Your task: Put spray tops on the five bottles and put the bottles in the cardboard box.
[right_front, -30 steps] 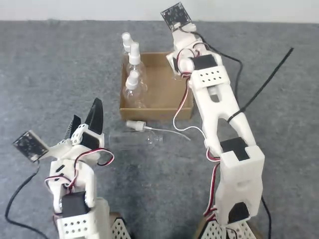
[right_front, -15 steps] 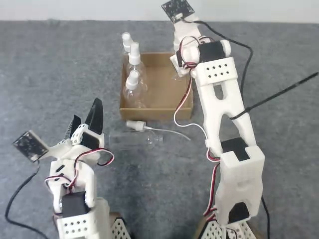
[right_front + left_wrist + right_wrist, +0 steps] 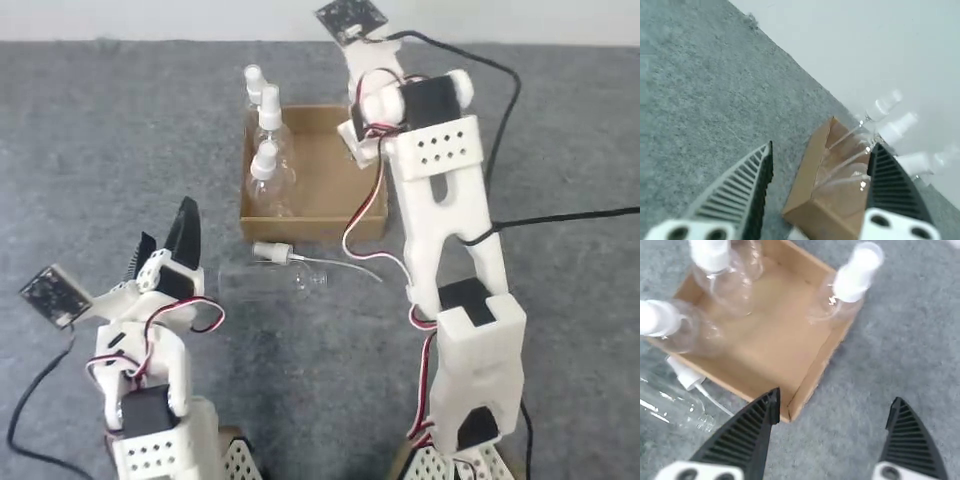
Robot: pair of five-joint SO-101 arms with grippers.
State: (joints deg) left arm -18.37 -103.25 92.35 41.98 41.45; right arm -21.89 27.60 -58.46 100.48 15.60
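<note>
Three capped bottles (image 3: 265, 165) line the left wall of the cardboard box (image 3: 300, 228), and a fourth bottle (image 3: 852, 277) stands in its far right corner. The fifth bottle (image 3: 262, 278) lies uncapped just in front of the box, with a loose spray top (image 3: 272, 250) between them. The right gripper (image 3: 836, 397) hangs wide open above the box's right wall. The left gripper (image 3: 167, 225) gapes wide, off to the left of the box.
</note>
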